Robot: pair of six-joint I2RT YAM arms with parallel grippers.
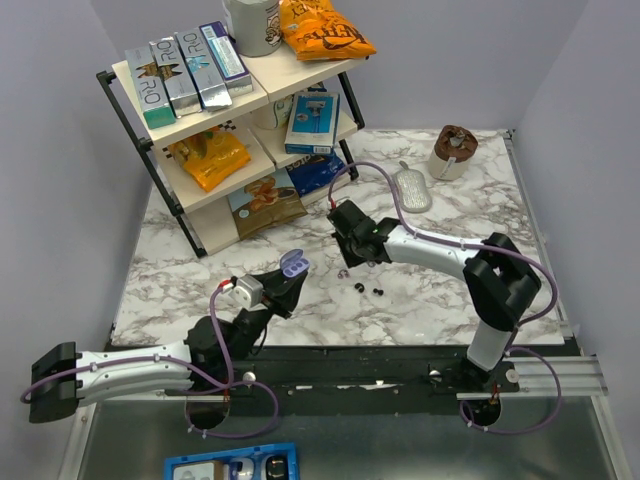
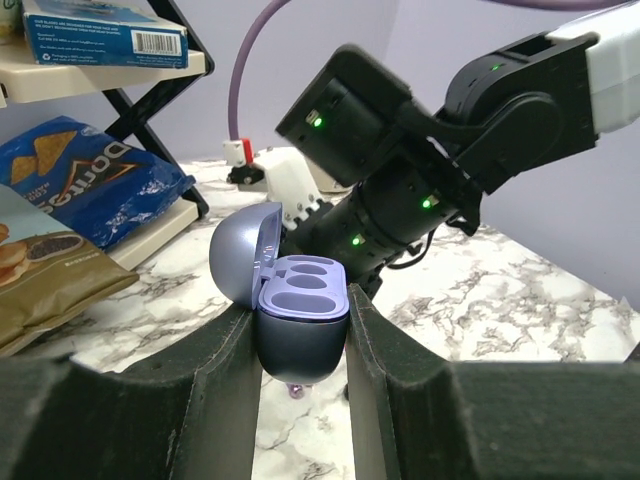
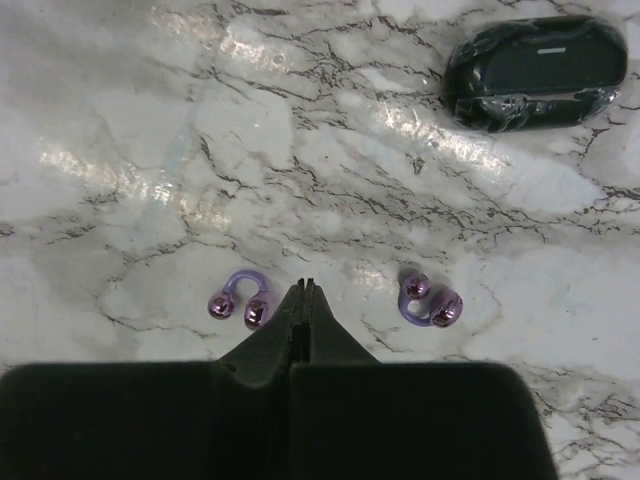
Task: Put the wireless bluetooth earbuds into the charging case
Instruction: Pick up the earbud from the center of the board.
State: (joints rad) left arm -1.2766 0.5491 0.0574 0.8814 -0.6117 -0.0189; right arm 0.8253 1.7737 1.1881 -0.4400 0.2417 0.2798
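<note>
Left pincer (image 2: 303, 345) clamps the open lilac oval charging case (image 2: 300, 300); right pincer (image 3: 303, 292), pressed together, sits between two purple earbuds (image 3: 256, 314) on the marble tabletop (image 3: 150, 120).

The jaws of the right gripper (image 3: 304, 292) are seen pressed together with nothing between them, their tip held over a white marble worktop (image 3: 120, 120) veined in grey. A first earbud (image 3: 240, 301), purple and glossy, is laid just beside the tip on one side, and a second earbud (image 3: 430, 301) is laid near it on the other. Neither is touched. Well apart, at the upper corner, a dark oblong object (image 3: 535, 70) is seen, possibly wrapped in shiny film.
</note>
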